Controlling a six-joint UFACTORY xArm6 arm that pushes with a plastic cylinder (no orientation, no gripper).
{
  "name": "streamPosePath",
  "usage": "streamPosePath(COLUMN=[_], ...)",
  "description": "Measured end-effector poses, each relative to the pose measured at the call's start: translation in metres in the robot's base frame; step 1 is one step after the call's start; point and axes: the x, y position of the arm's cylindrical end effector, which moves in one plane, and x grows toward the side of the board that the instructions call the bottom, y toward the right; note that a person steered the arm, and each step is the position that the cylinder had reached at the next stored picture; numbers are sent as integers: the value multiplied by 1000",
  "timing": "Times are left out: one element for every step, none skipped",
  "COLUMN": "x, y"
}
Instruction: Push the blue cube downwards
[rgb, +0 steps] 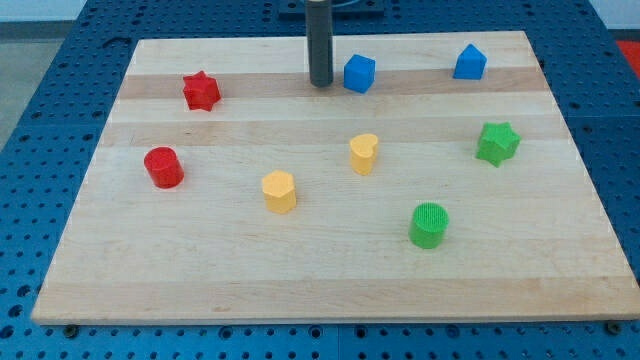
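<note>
The blue cube (359, 73) sits near the view's top, just right of centre, on the wooden board (200, 270). My tip (320, 83) is at the end of the dark rod that comes down from the view's top. It stands close to the cube's left side, with a small gap between them. A second blue block (469, 62), with a pointed top, sits further to the view's right at the same height.
A red star (201, 91) and a red cylinder (163, 167) lie at the left. Two yellow blocks (279, 191) (364, 154) sit mid-board. A green star (497, 143) and a green cylinder (429, 225) lie at the right.
</note>
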Motion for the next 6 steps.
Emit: streamPosePath(x=[4,1,-40,-56,-47,0], y=[37,47,49,65,90,95])
